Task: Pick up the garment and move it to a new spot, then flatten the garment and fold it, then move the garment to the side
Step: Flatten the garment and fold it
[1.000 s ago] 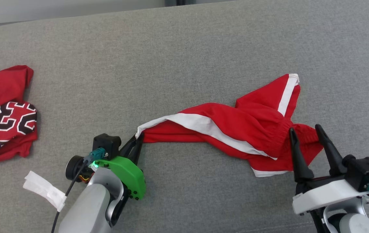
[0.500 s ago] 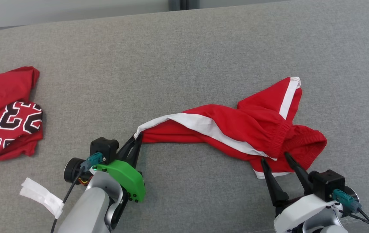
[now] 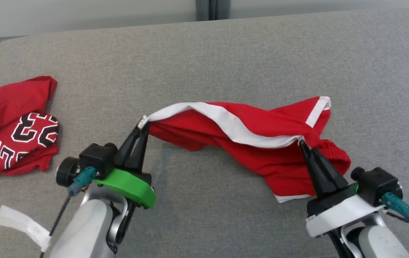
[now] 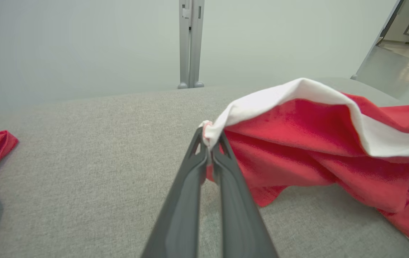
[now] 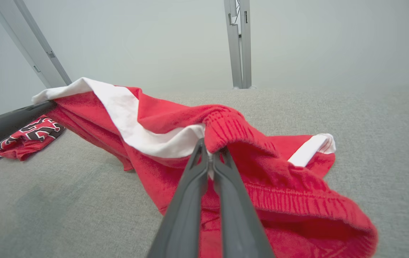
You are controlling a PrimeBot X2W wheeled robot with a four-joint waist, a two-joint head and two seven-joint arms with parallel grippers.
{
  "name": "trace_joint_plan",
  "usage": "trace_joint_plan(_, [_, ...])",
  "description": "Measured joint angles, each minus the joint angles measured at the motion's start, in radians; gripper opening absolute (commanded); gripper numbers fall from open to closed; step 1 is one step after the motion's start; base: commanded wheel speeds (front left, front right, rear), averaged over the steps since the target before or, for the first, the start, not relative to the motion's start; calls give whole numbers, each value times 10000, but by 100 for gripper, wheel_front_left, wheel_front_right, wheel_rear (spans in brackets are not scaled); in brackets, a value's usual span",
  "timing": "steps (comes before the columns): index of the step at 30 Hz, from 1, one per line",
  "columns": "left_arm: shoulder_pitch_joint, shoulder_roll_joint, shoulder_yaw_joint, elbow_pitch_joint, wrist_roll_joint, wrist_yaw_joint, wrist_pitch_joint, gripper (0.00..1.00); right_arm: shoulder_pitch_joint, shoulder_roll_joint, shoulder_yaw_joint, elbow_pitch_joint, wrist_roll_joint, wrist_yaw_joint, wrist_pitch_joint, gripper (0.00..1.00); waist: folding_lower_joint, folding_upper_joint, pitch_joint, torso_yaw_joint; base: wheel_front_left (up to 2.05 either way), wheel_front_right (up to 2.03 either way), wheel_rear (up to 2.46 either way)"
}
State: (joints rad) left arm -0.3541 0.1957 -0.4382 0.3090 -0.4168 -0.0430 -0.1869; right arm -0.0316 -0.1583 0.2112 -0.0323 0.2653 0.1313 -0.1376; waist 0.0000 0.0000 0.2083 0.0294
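Red shorts with a white side stripe are slung between the two arms, over the middle and right of the grey fabric worktop. The left jaws are clenched on the white-edged hem corner at the shorts' left end. The right jaws are clenched on the stripe just beside the ribbed waistband at the right. The middle sags, and the lower folds and bunched waistband rest on the worktop near the right arm. To carry the shorts well, I would raise both ends evenly until the cloth clears the surface. The grips should be far enough apart to draw the stripe taut without tugging it free. The path should steer clear of the red jersey at the left.
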Motion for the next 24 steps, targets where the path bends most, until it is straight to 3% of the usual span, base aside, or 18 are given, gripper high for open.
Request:
trace_joint_plan(9, [-370,869,704,-3676,671,780,-150,0,-1562,-759,-876,-2403,-2,0,240,0,0,0,-447,-101,0,0,0])
trace_joint_plan(16, [-1295,1356,1267,-6330,1135,1189,282,0,-2772,-1060,-1701,-3448,-15,0,800,0,0,0,-692,-20,0,0,0])
trace_joint_plan(20, [-1656,1335,1381,-6811,874,1181,604,0,-3206,-1151,-1862,-3499,251,2,1055,0,0,0,-635,42,0,0,0])
trace_joint_plan(24, [-2231,1262,1407,-6372,424,941,777,0,-3812,-1258,-1873,-3154,568,0,1181,0,0,0,-429,80,0,0,0])
